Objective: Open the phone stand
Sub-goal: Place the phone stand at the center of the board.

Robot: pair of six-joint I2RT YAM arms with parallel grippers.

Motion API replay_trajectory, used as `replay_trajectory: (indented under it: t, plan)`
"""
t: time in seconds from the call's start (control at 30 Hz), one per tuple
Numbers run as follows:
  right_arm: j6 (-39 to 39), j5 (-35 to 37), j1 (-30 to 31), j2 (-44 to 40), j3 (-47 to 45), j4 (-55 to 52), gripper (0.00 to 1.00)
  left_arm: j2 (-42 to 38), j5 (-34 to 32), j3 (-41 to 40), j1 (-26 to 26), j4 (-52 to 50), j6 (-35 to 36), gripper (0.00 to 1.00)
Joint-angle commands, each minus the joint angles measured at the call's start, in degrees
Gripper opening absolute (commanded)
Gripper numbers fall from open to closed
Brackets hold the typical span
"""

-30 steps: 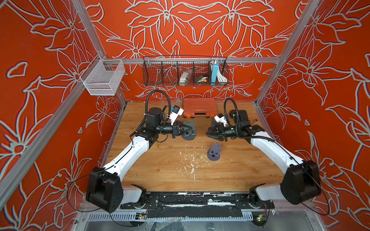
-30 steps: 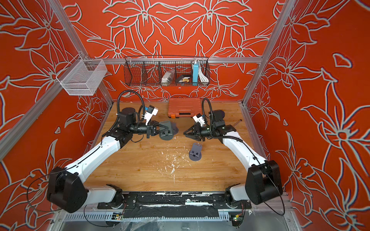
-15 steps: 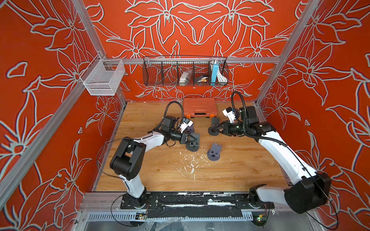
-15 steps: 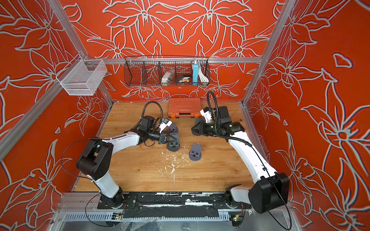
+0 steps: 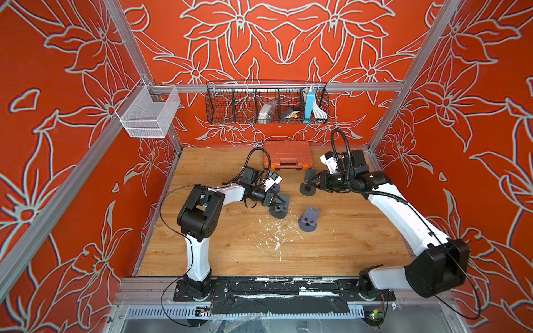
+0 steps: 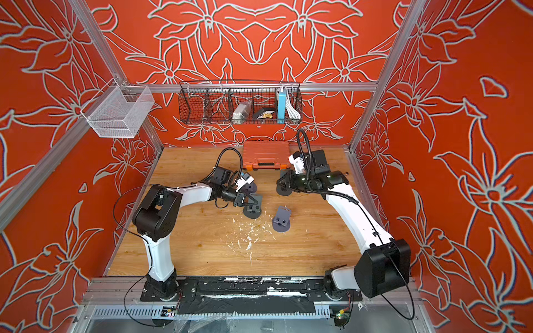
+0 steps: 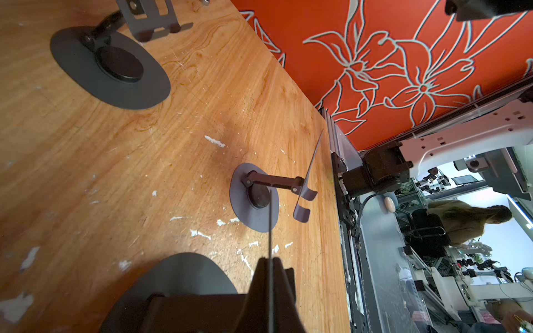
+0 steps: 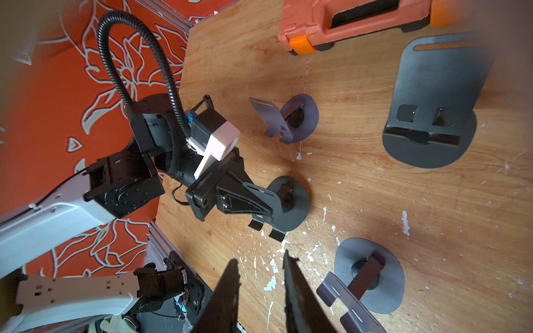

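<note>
Left tool: clamped on the thin upright plate of the phone stand.
Phone stand: base on the counter, near its middle, three other stands nearby.
Right tool: narrowly parted, empty.

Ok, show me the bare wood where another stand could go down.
Widest: the front strip between the middle phone stand and the front rail. Also the far corner between the orange case and the left wall. Crowded: mid-table, four stands around the left hand, which grips one, and the right hand.
</note>
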Motion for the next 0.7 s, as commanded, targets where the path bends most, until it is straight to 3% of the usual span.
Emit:
replay_trajectory:
  t: [0.0,0.13,0.23,0.43,0.67]
  plan:
    - [-0.9,1.1,-0.1,-0.2,-1.0,0.8,0.29,-1.4,2.1,-2.8,0.2,0.6,0.6,0.13]
    - [0.2,-2.7,-0.1,-0.7,-2.7,2.6,0.30,-2.0,0.0,-4.6,0.4,1.7,0.4,0.15]
    - [0.7,-4.3,0.0,-1.7,-3.1,2.8,0.31,-2.3,-1.9,-5.0,1.0,2.9,-1.0,0.23]
    - [-1.2,-1.9,-0.1,-6.6,-2.3,-0.6,0.32,-7.2,-4.6,-8.5,2.0,12.0,-8.8,0.35]
    - [0.0,0.5,-0.1,-12.7,-5.7,-0.2,0.32,-11.7,-5.5,-7.7,2.9,12.7,-16.3,0.42]
